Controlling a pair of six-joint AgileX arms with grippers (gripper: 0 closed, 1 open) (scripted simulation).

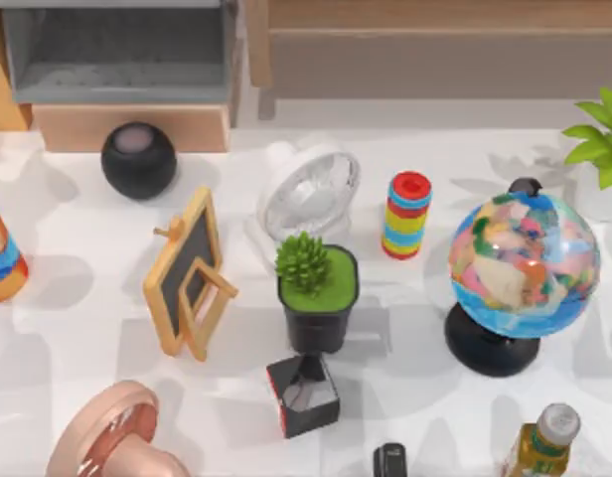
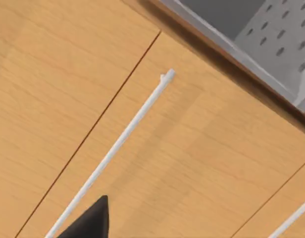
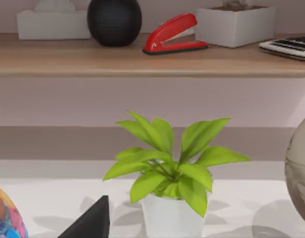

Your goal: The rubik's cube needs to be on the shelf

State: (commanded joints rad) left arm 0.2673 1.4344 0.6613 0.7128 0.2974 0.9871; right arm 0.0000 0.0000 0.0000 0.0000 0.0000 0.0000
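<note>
Clutter all over the white table (image 1: 87,328), seen from the top. A black round speaker (image 1: 138,159), a small chalkboard easel (image 1: 192,273), a white desk fan (image 1: 309,191) and a rainbow-striped cylinder (image 1: 408,215) with a red top are spread across the middle. A succulent in a black pot (image 1: 318,293) is set just behind a black box with a red side (image 1: 304,396). A globe (image 1: 523,263) is parked well to the right, with a leafy plant in a white pot (image 1: 604,149) behind it and a bottle (image 1: 542,442) in front of it.

The shelf (image 1: 435,60) is run along the back edge on the right. A grey-lined wooden box compartment (image 1: 122,60) is placed beside it on the left. Where the rubik's cube sits can't be told.

From the right wrist, the shelf's board is shown side-on and already loaded. A tissue box (image 3: 53,22), a second dark round speaker (image 3: 114,20), a red stapler (image 3: 173,34), a white planter (image 3: 235,25) and some keyboard-like thing (image 3: 288,45) are lined up on it. The leafy plant is planted squarely between the right gripper (image 3: 90,220) and the shelf.

From the left wrist, the left gripper (image 2: 88,223) is held close to light wooden cabinet fronts with a thin white bar handle (image 2: 118,148). A grey perforated panel (image 2: 276,34) is seen past them. Whether either gripper is set wide or narrow can't be told.
</note>
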